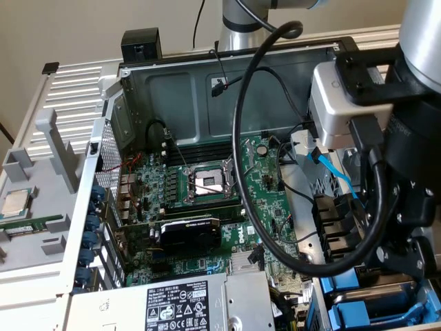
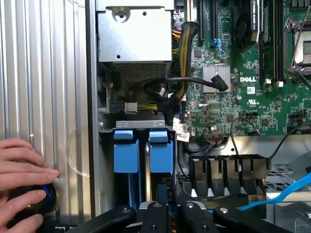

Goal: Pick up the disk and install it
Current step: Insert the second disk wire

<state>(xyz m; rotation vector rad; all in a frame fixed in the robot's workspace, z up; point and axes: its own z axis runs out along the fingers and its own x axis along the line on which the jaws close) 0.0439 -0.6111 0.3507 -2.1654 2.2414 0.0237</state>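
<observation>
Two blue carrier frames stand side by side in the drive bay of the open computer case (image 1: 131,89). The disk (image 2: 161,153) is the one in line with my gripper; it shows its blue end, and its metal body is hidden in the bay. A second carrier (image 2: 126,151) sits beside it. My gripper (image 2: 164,196) hangs right over the disk's near end, fingers drawn together, shut. I cannot tell whether they pinch the carrier's edge. In the exterior view my gripper (image 1: 412,265) is low at the right, just above the blue carriers (image 1: 342,283).
A grey power supply (image 1: 172,303) fills the case's near corner. The motherboard (image 1: 207,200) lies beyond, with a thick black cable (image 1: 238,138) looping over it. A blue flat cable (image 2: 286,191) runs beside the bay. A person's hand (image 2: 22,165) rests on a black knob (image 2: 46,196) outside the case.
</observation>
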